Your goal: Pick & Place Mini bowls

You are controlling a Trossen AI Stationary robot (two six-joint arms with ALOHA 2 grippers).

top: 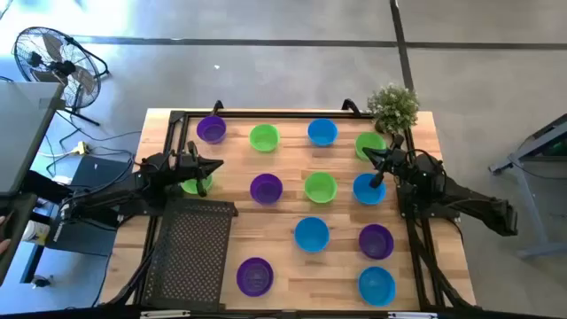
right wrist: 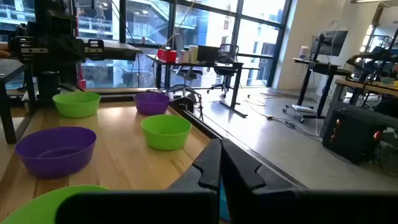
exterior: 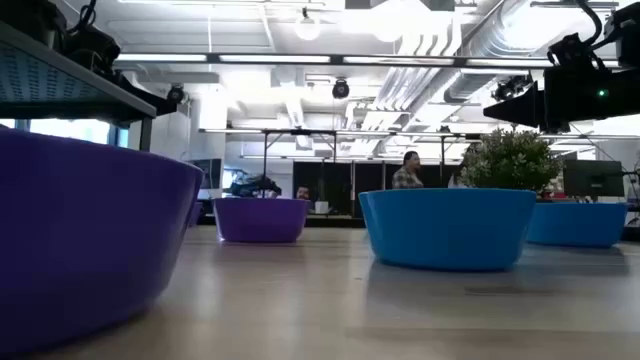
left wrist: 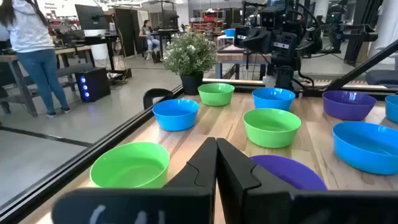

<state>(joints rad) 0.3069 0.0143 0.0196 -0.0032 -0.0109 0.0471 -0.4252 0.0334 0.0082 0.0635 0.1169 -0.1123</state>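
About a dozen mini bowls in purple, green and blue stand apart on their bases on the wooden table [top: 283,257]. My left gripper [top: 213,166] hovers shut at the table's left side, over the rim of a green bowl [top: 193,184], beside a purple bowl [top: 266,188]. Its wrist view shows the shut fingers [left wrist: 216,158] between the green bowl [left wrist: 130,165] and the purple bowl [left wrist: 292,172]. My right gripper [top: 370,156] hovers shut at the right side, between a green bowl [top: 369,143] and a blue bowl [top: 368,190]; its fingers [right wrist: 219,158] are shut too.
A small potted plant [top: 392,106] stands at the table's far right corner, just behind my right gripper. A black mesh tray [top: 190,252] covers the near left part of the table. A black frame [top: 266,113] runs along the far edge. People stand in the room beyond.
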